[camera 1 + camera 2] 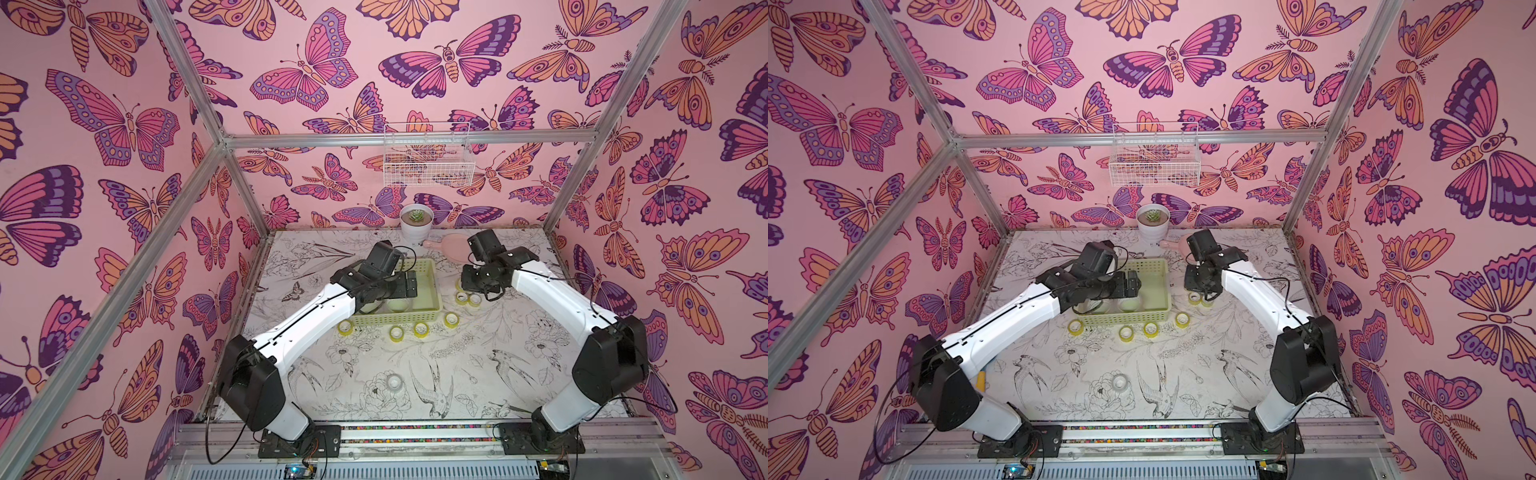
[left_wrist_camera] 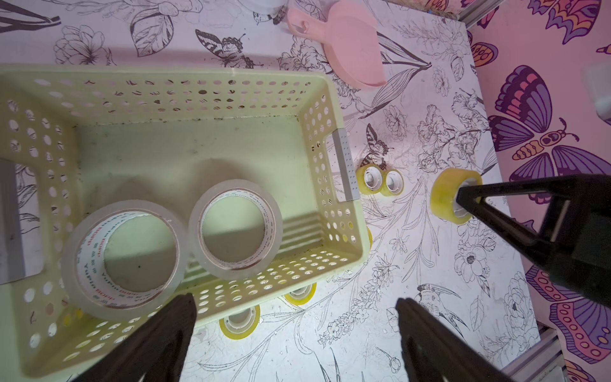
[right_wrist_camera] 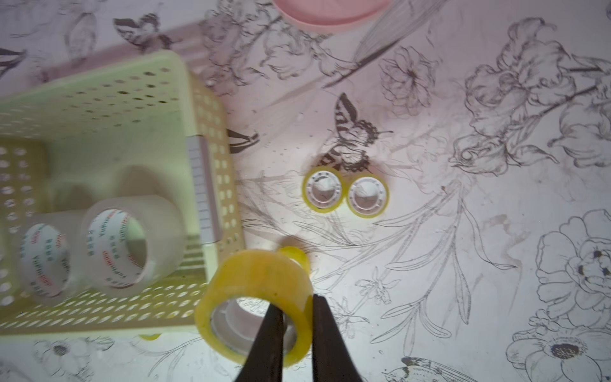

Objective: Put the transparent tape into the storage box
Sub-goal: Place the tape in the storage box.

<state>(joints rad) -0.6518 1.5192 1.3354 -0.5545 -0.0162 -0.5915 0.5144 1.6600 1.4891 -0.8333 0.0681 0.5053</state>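
The right pincer (image 3: 296,304) grips one yellow tape roll (image 3: 258,274) by its thin wall, just beside the storage box (image 3: 99,63) (not yet over it), so the roll may slip out or bump the open left pincer (image 2: 294,301) above the box.

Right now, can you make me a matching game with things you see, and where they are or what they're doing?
Things
1. wide clear tape rolls
2. right gripper
3. small colourless tape roll
4. white wire basket

Places or states
A. hanging on the back wall
B. inside the storage box
C. shut on a yellow tape roll
D. lying alone on the table

Pairs: 1-B, 2-C, 3-D, 4-A
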